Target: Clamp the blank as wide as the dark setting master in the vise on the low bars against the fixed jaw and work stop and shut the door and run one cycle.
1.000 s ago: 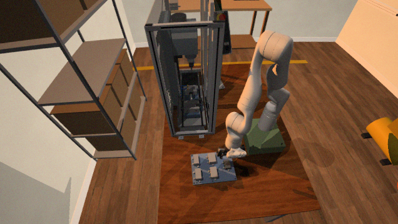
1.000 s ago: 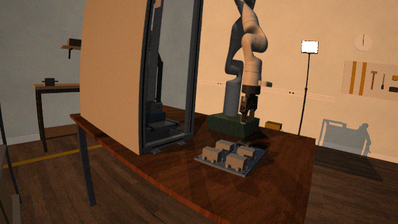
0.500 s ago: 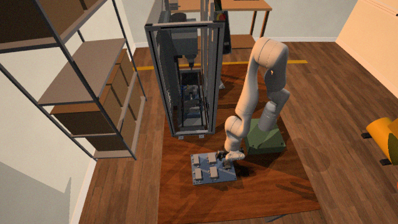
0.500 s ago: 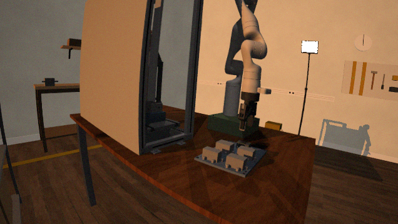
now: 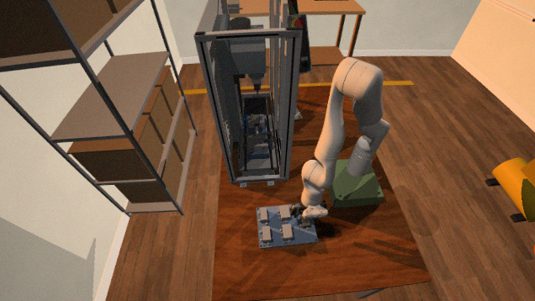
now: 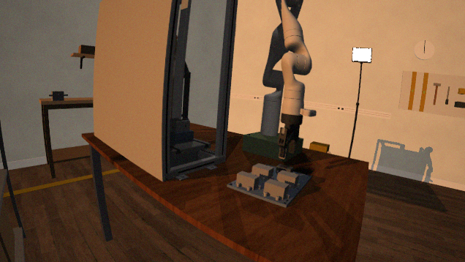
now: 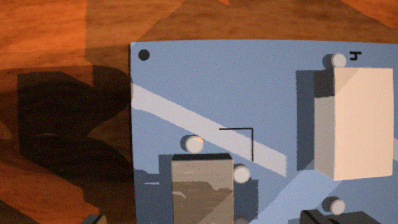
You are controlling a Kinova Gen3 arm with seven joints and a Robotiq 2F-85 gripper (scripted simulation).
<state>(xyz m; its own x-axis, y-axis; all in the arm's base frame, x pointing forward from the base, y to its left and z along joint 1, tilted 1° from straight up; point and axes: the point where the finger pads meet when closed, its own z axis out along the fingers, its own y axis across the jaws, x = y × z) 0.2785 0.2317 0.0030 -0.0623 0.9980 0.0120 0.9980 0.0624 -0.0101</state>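
- My gripper [image 5: 298,211] [image 6: 286,156] [image 7: 202,220] is spread wide, its dark fingers pinching nothing, above the plate's end nearest my base.
- Between my fingertips in the wrist view, lower down, lies a grey-brown block [image 7: 202,192], flat-topped and square-edged, patched with shadow; I can't tell whether it is the setting master.
- Just beside it stands a pale block [image 5: 287,231] [image 6: 287,177] [image 7: 362,122], matte and smooth, with crisp corners. A black "4" is marked on the plate near it.
- Three more pale oblong blocks sit on the plate; which blank matches the master's width I cannot tell.
- The plate [image 5: 304,238] [image 6: 257,195] [image 7: 200,75] is flat, blue and rectangular, with short round pegs and thin black corner lines.
- My green base [image 5: 357,191] [image 6: 256,144] is boxy, on reddish, grained wood [image 5: 336,269] [image 6: 329,190].
- The guard [image 5: 294,105] [image 6: 227,73] is a tall grey frame; the vise inside is too dim to read.

The gripper [image 5: 300,213] [image 6: 286,157] [image 7: 202,219] has come down closer to the blue plate [image 5: 273,244] [image 6: 256,192] [image 7: 200,75] over the past second, and slightly farther over its arm-side edge, as far as the dim view shows. The arm's raised elbow [image 5: 357,77] has dipped and swung toward the machine [image 5: 294,105].
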